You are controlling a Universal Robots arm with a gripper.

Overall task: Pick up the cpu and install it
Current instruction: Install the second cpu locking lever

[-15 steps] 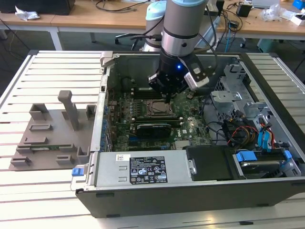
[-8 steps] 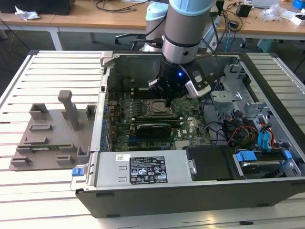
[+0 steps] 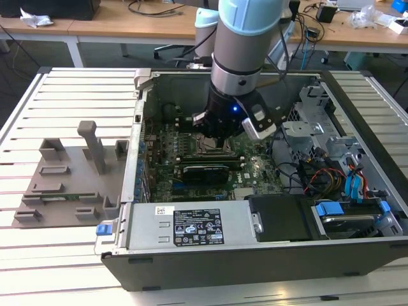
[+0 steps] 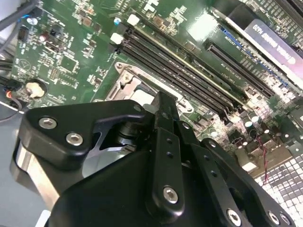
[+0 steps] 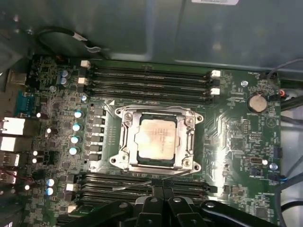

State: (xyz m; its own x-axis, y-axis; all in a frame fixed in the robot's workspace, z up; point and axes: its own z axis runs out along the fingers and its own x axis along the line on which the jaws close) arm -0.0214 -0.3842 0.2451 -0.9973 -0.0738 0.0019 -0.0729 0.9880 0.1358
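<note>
The cpu, a pale silver square chip, lies flat inside the dark socket with its metal frame on the green motherboard. In the second wrist view a pale patch of the cpu shows just past the fingertips. My gripper hovers over the edge of the socket. Its black fingers are pressed together with nothing between them. In the exterior view the gripper hangs inside the open computer case, right above the socket.
A grey fixture plate with upright posts lies on the slatted table at the exterior view's left. Inside the case are a graphics card, a power supply, drive cages with blue tabs and loose cables.
</note>
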